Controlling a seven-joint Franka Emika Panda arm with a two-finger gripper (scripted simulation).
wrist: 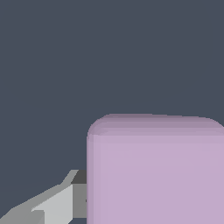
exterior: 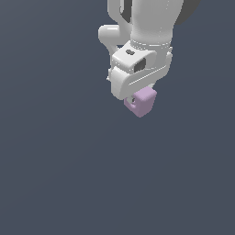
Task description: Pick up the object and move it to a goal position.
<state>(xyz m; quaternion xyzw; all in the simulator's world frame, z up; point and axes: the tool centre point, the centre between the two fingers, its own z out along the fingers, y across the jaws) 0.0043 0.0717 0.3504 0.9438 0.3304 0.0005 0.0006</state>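
gripper (exterior: pixel 136 102): you've got it clamped on the cube (exterior: pixel 143 103), jaws narrowed to cube width
finger (wrist: pixel 65 203): touching the cube's side
cube position: at the gripper's 6 o'clock

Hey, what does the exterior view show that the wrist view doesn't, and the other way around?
Only the exterior view shows the white arm and the whole gripper above the lilac cube.

Only the wrist view shows the cube's plain face close up, with one grey finger touching its side.

Both show the cube at the gripper against a plain dark grey background; no goal marker appears in either.
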